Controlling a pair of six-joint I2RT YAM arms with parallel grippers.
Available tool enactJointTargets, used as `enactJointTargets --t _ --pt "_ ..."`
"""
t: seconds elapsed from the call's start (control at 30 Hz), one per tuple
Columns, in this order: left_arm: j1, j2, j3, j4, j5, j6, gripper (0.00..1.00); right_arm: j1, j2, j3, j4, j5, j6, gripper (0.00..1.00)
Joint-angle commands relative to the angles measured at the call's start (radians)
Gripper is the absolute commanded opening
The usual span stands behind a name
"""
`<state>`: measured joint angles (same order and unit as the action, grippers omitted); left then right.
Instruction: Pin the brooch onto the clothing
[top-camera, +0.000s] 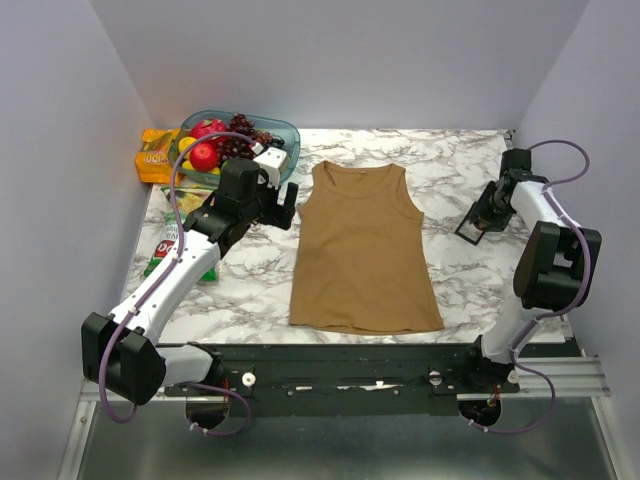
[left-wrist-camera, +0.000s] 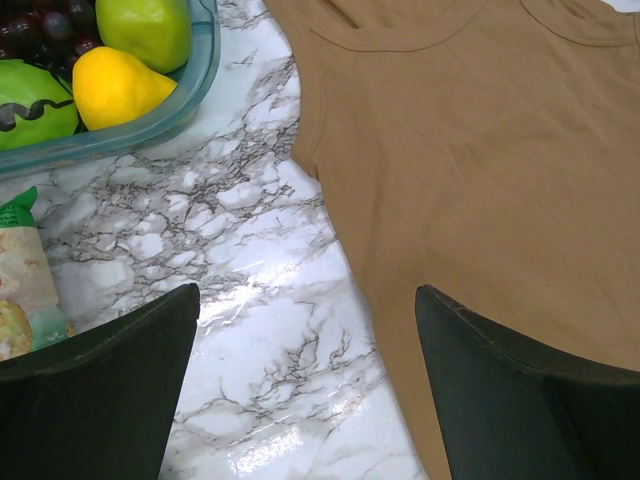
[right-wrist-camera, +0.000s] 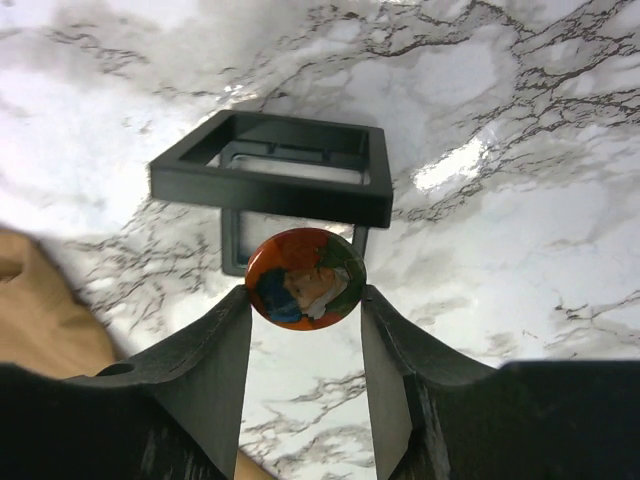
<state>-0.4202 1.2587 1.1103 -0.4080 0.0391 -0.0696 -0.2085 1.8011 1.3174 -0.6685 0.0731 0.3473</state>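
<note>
Two grippers and three other items, as we log them.

- **Upper left, overhead view:** fruit bowl (top-camera: 240, 135), not involved.
- **Left of centre:** left gripper (left-wrist-camera: 305, 296), fingers spread with nothing between them, over the tank top (top-camera: 360, 250) at its left edge. We judge it is hovering there, clear of the cloth.
- **Centre:** the tank top, spread flat on the marble table (top-camera: 250, 290), so we have a smooth surface to pin on.
- **Right:** right gripper (right-wrist-camera: 305, 292), clenched on the brooch (right-wrist-camera: 305, 276) by its rim, beside a black frame (right-wrist-camera: 270, 165) and well apart from the top.
</note>
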Motion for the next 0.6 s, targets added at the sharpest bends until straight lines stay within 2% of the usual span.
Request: enactJointTargets --t 0.0,0.1,0.23,0.43,0.57 --pt "0.004 -0.027 0.003 0.011 0.047 0.001 0.97 0.015 -0.069 -0.049 0.020 -0.067 -0.022 0.45" --pt "0.001 -0.045 -0.015 0.049 0.129 0.005 0.97 0.058 -0.129 -0.090 0.038 -0.133 -0.042 0.45" --pt "-0.008 -0.070 -0.043 0.104 0.263 0.007 0.97 0.182 -0.207 -0.136 0.027 -0.202 -0.042 0.45" --pt "-0.049 -0.062 -0.060 0.133 0.462 0.062 0.97 0.348 -0.308 -0.178 0.043 -0.415 -0.010 0.45" --pt "-0.065 -0.059 -0.088 0.199 0.685 0.065 0.97 0.402 -0.347 -0.179 0.021 -0.576 -0.008 0.45"
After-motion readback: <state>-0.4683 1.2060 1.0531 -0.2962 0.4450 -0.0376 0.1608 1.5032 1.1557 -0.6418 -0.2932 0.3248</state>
